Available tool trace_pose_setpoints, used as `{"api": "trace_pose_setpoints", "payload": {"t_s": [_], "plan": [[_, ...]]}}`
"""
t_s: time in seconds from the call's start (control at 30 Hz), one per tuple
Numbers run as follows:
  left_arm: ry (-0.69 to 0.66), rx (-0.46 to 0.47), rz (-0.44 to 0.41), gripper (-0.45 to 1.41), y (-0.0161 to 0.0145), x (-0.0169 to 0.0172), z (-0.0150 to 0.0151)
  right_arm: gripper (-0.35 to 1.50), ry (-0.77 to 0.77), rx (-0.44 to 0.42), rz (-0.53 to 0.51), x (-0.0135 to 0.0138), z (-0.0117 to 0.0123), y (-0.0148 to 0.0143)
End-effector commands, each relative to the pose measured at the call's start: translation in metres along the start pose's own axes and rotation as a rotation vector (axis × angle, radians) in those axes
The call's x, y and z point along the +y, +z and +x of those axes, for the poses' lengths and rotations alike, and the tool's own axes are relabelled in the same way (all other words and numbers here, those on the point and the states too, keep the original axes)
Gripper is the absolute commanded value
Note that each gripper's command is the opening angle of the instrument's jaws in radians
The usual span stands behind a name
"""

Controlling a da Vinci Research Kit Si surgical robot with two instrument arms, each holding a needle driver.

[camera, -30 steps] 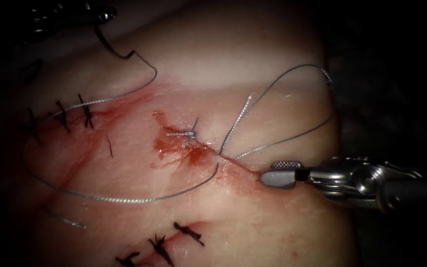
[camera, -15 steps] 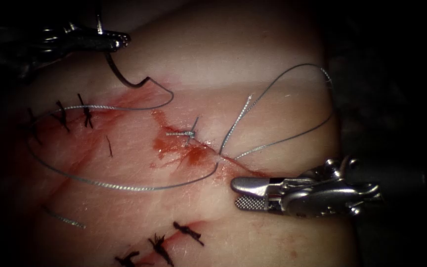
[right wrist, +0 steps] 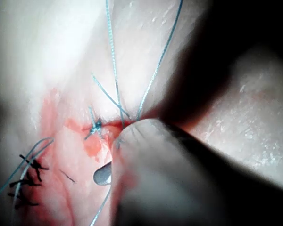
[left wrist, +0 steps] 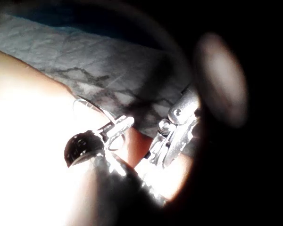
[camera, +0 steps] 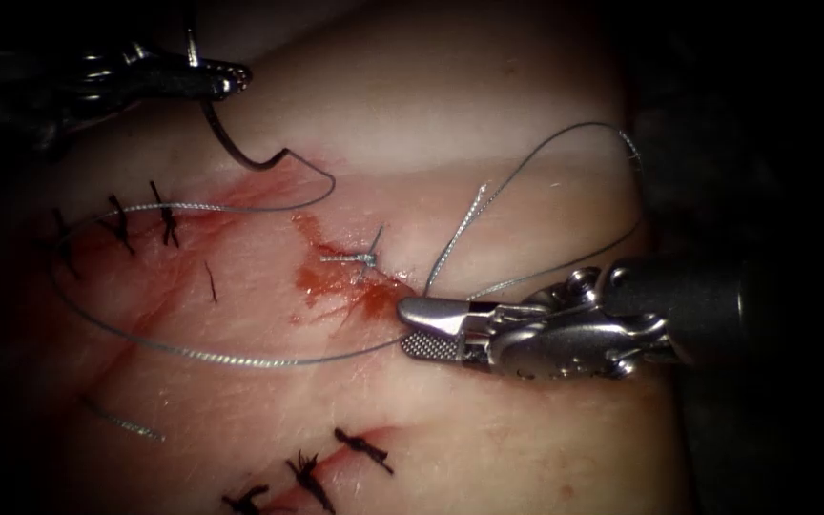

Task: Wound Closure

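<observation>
While the left arm's pincer (camera: 226, 76) sits at about ten o'clock in the endoscope view, clenched on the curved needle (camera: 240, 143), the needle hangs below it clear of the tissue (camera: 526, 448), gripped partway along its length, as far as the dim view allows, with the free end at the kink where the thread (camera: 240, 360) attaches. Such a hold is judged to park the needle well away from the cut (camera: 374, 286) and keep the thread lifted. From the needle the thread runs out to nine o'clock, sweeps round along the lower side of the cut and enters the tissue at centre, beside the red fluid (camera: 336, 286) and a small knot (camera: 360, 257) with short tails. A second loop of thread (camera: 574, 133) rises toward two o'clock on the right of the cut. The right arm's pincer (camera: 422, 329) comes in from three o'clock with its jaws parted and grasping nothing; its tips lie just beside the point where the thread enters the tissue, on the cut's right, and one jaw appears to rest on the surface. Older dark stitches (camera: 135, 219) show at nine o'clock, with more dark stitches (camera: 317, 472) at six o'clock.
</observation>
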Motion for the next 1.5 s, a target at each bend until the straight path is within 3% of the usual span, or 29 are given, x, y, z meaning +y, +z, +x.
{"api": "trace_pose_setpoints", "payload": {"t_s": [0.03,0.13,0.17,0.2,0.4,0.73,0.8,0.83,0.87,1.0,1.03,1.1,1.13,1.17,1.23,1.27,1.3,1.37,1.43,1.5], "plan": [[0.000,-0.002,0.002,-0.45,0.0003,-0.0006,-0.0003,0.37,-0.008,0.001,0.003,0.0003,0.0004,0.0007],[-0.001,-0.002,0.001,-0.45,0.0004,-0.0006,-0.0003,0.29,-0.049,0.013,0.001,0.0007,0.0012,0.0015],[-0.001,-0.002,0.001,-0.45,0.0004,-0.0006,-0.0003,0.12,-0.052,0.013,0.001,0.0010,0.0013,0.0017],[-0.001,-0.002,0.001,-0.45,0.0004,-0.0005,-0.0003,-0.35,-0.061,0.010,-0.004,0.0018,0.0011,0.0014],[-0.003,-0.005,0.001,-0.45,0.0005,-0.0003,-0.0004,-0.35,-0.199,-0.011,-0.072,0.0011,-0.0015,-0.0004],[-0.007,-0.005,0.000,-0.45,0.0003,-0.0001,-0.0001,-0.35,-0.245,-0.069,-0.023,-0.0056,-0.0073,-0.0028],[-0.007,-0.005,0.000,-0.45,0.0003,-0.0001,-0.0001,-0.35,-0.253,-0.055,-0.017,-0.0059,-0.0074,-0.0026],[-0.007,-0.005,0.000,-0.45,0.0003,-0.0001,-0.0001,-0.20,-0.281,-0.046,-0.007,-0.0060,-0.0073,-0.0023],[-0.007,-0.005,0.000,-0.45,0.0003,-0.0001,-0.0001,0.07,-0.434,-0.046,0.011,-0.0061,-0.0071,-0.0021],[-0.013,-0.005,-0.001,-0.45,0.0002,-0.0001,-0.0001,0.74,-1.189,-0.075,0.114,-0.0063,-0.0053,-0.0012],[-0.013,-0.005,-0.001,-0.45,0.0002,-0.0001,-0.0001,0.78,-1.379,-0.114,0.167,-0.0064,-0.0046,-0.0008],[-0.013,-0.005,-0.001,-0.45,0.0002,-0.0001,-0.0001,0.64,-1.623,-0.169,0.243,-0.0066,-0.0034,-0.0003],[-0.001,-0.006,-0.001,-0.45,0.0002,-0.0001,-0.0001,0.69,-1.789,-0.188,0.275,-0.0064,-0.0026,0.0000],[-0.001,-0.006,-0.001,-0.45,0.0002,-0.0001,-0.0001,0.69,-1.789,-0.188,0.275,-0.0064,-0.0026,0.0000],[-0.001,-0.009,0.005,-0.45,0.0002,-0.0001,-0.0001,0.68,-1.944,-0.236,0.256,-0.0060,-0.0022,0.0003],[-0.003,-0.022,0.007,-0.45,0.0002,-0.0001,-0.0001,0.64,-2.048,-0.330,0.168,-0.0051,-0.0019,0.0007],[-0.003,-0.022,0.007,-0.45,0.0002,-0.0001,-0.0001,0.64,-2.048,-0.330,0.168,-0.0051,-0.0019,0.0007],[-0.003,-0.023,0.006,-0.45,0.0002,-0.0001,-0.0001,0.61,-2.092,-0.411,0.089,-0.0042,-0.0018,0.0011],[-0.003,-0.024,0.005,-0.45,0.0002,-0.0001,-0.0001,0.46,-2.124,-0.488,0.044,-0.0030,-0.0016,0.0012],[-0.003,-0.024,0.005,-0.45,0.0003,-0.0001,-0.0001,0.46,-2.146,-0.510,0.014,-0.0021,-0.0014,0.0013]]}}
